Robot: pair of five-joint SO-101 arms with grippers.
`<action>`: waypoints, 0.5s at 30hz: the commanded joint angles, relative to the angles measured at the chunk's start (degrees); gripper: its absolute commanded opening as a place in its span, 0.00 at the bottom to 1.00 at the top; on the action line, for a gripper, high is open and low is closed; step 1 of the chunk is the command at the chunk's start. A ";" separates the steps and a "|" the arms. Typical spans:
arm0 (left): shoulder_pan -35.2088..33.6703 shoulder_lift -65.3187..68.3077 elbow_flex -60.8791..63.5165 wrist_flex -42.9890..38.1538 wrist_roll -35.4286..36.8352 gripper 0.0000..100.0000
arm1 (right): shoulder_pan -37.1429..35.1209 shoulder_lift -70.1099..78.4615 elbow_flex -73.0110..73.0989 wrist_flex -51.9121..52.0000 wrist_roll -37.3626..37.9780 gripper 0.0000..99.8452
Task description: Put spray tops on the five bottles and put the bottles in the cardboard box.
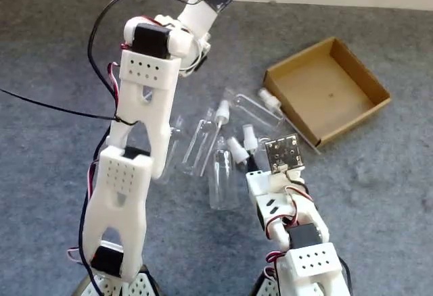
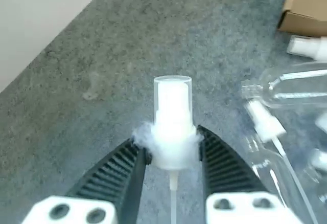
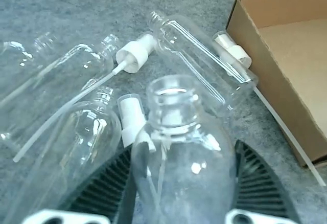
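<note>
At the left of the high view, our left arm [image 1: 145,100] stretches far up over the grey carpet [image 1: 54,174]. Its wrist view shows the left gripper [image 2: 172,141] clamped on a white spray top [image 2: 172,116]. The ribbed fingers [image 2: 127,162] press its collar from both sides, the cap points away from the wrist, and the thin tube runs back between them. This top is held apart from the bottles.

In the middle, clear loose bottles [image 1: 193,140] lie on their sides on the carpet, necks open. We count what seems to be four, though their clear walls overlap and we cannot be sure. Among them lies a second spray top [image 3: 134,56], its long tube crossing one bottle. A third spray top [image 3: 232,50] rests just beside the box wall.

Further right, the right gripper [image 3: 184,183] grips a bottle [image 3: 179,142] by its body, with jaws against both sides and the open neck pointing toward the pile.

At the far right, the cardboard box [image 1: 325,93] sits open-topped on the carpet. Every bottle we see lies outside it.
</note>
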 commanded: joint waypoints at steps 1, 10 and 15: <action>2.07 -16.48 16.48 -0.09 0.62 0.00 | -0.84 -0.13 0.40 -0.75 -0.18 0.21; 2.07 -40.48 38.11 -0.18 0.53 0.00 | -1.27 -0.13 0.40 -0.75 -0.18 0.21; 1.80 -52.88 45.85 -0.18 0.53 0.00 | -4.97 -0.13 0.40 -0.75 -0.26 0.22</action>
